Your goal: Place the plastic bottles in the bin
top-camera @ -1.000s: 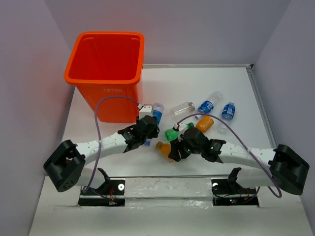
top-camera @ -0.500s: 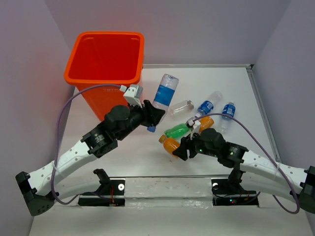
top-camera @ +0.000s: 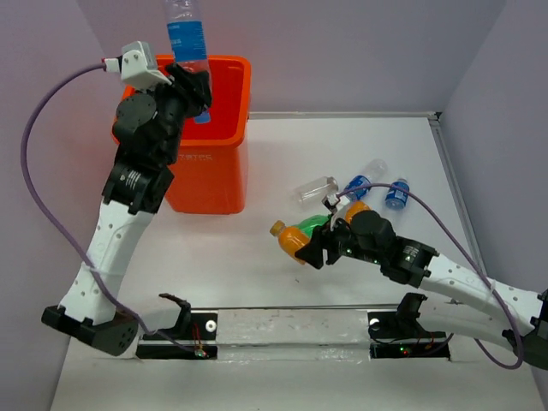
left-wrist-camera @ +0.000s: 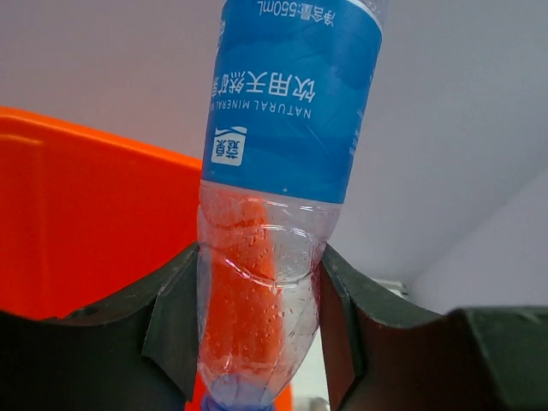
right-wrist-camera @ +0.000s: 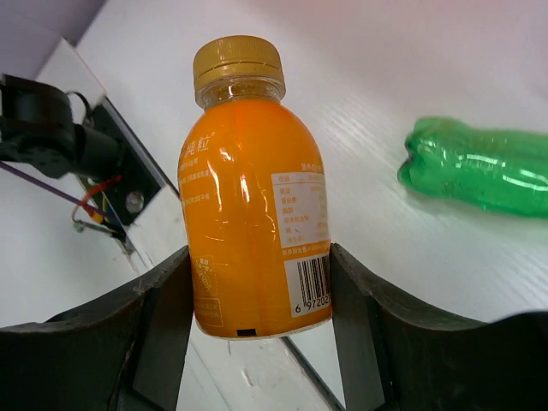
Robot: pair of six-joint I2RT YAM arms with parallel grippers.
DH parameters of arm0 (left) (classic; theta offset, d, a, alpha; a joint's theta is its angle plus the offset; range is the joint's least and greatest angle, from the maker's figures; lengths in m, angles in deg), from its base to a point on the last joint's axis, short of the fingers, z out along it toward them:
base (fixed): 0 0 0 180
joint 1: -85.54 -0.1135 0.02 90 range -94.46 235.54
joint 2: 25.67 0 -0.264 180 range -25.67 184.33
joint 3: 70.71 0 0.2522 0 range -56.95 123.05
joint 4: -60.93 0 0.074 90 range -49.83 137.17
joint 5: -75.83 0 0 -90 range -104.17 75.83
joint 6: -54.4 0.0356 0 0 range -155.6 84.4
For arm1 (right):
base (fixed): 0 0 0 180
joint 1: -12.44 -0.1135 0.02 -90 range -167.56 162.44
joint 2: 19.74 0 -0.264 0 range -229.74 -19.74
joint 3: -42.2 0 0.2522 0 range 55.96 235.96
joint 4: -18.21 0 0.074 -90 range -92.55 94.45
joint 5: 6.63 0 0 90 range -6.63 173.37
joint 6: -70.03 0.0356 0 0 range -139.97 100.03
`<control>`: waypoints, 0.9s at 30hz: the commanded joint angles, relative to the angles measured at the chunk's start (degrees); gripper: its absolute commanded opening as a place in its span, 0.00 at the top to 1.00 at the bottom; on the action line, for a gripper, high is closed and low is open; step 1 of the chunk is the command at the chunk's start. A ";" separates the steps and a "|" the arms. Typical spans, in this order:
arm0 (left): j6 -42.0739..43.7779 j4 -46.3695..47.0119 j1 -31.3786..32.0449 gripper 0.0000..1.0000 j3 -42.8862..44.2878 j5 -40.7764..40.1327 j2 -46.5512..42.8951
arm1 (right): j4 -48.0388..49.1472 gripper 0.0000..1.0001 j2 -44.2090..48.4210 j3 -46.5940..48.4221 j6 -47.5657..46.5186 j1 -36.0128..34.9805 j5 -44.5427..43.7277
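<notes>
My left gripper (top-camera: pixel 198 92) is raised above the orange bin (top-camera: pixel 205 175) and is shut on a clear plastic bottle with a blue label (top-camera: pixel 185 36). The bottle hangs cap down over the bin's opening. In the left wrist view the jaws (left-wrist-camera: pixel 257 334) pinch the bottle's (left-wrist-camera: pixel 287 103) neck end, with the bin's wall (left-wrist-camera: pixel 86 223) behind. My right gripper (top-camera: pixel 317 247) is shut on an orange bottle (top-camera: pixel 291 241) well above the table. In the right wrist view that gripper (right-wrist-camera: pixel 257 308) clamps the base of the orange bottle (right-wrist-camera: pixel 248 197).
A green bottle (top-camera: pixel 310 227) lies just behind the right gripper and also shows in the right wrist view (right-wrist-camera: pixel 479 167). A second orange bottle (top-camera: pixel 357 211), a plain clear one (top-camera: pixel 315 189) and two blue-labelled ones (top-camera: pixel 364 179) (top-camera: pixel 396 193) lie mid-table. The arm mounts (top-camera: pixel 193 330) line the near edge.
My left arm has swung the blue-labelled bottle up from the table to above the bin. My right gripper closed on the orange bottle and lifted it.
</notes>
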 commanded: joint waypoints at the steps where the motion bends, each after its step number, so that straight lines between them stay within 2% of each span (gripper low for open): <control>1: 0.77 -4.08 -7.40 0.44 4.20 -1.38 6.84 | 2.01 0.63 -1.39 10.21 -2.53 -0.59 -2.74; 2: 0.33 -4.78 -8.27 0.29 4.55 -1.21 6.93 | 1.92 0.63 -1.40 11.97 -3.15 -0.59 -3.27; 3: -0.11 -5.05 -8.63 0.07 4.47 0.09 6.41 | 2.10 0.63 -2.18 15.29 -3.76 -0.59 -4.23; 4: -0.20 -4.70 -8.72 0.01 2.29 0.89 5.36 | 2.45 0.63 -2.71 17.07 -4.47 -0.59 -4.85; 8: -2.13 -0.22 -8.63 0.01 -7.10 5.72 -7.43 | 4.20 0.63 -6.66 26.38 -10.86 -0.59 -9.33; 12: -3.80 -1.27 -8.55 0.01 -15.82 10.03 -18.01 | 6.40 0.63 -14.48 37.37 -16.94 -0.59 -13.81; 17: -4.24 -7.76 -8.55 0.01 -24.44 13.37 -29.42 | 11.31 0.64 -28.27 53.86 -24.06 -0.59 -16.89; 22: -6.00 -11.11 -8.63 0.01 -32.60 22.93 -36.12 | 18.70 0.63 -42.24 67.42 -27.85 -0.59 -18.21; 23: -6.70 -11.81 -8.55 0.01 -33.58 24.18 -37.52 | 18.97 0.63 -47.57 70.41 -27.68 -0.59 -18.13; 24: -6.70 -12.08 -8.55 0.01 -34.37 25.32 -38.06 | 19.06 0.61 -50.59 76.61 -27.33 -0.59 -17.95; 25: -6.88 -12.26 -8.55 0.01 -35.95 26.90 -38.85 | 19.06 0.54 -53.40 79.89 -26.98 -0.07 -17.52; 26: -6.97 -12.26 -8.55 0.01 -36.66 27.35 -39.20 | 18.98 0.33 -58.74 83.06 -26.97 -0.06 -17.25; 27: -6.79 -12.26 -8.63 0.01 -37.27 27.88 -39.30 | 18.80 0.21 -61.14 86.22 -27.06 -0.06 -17.68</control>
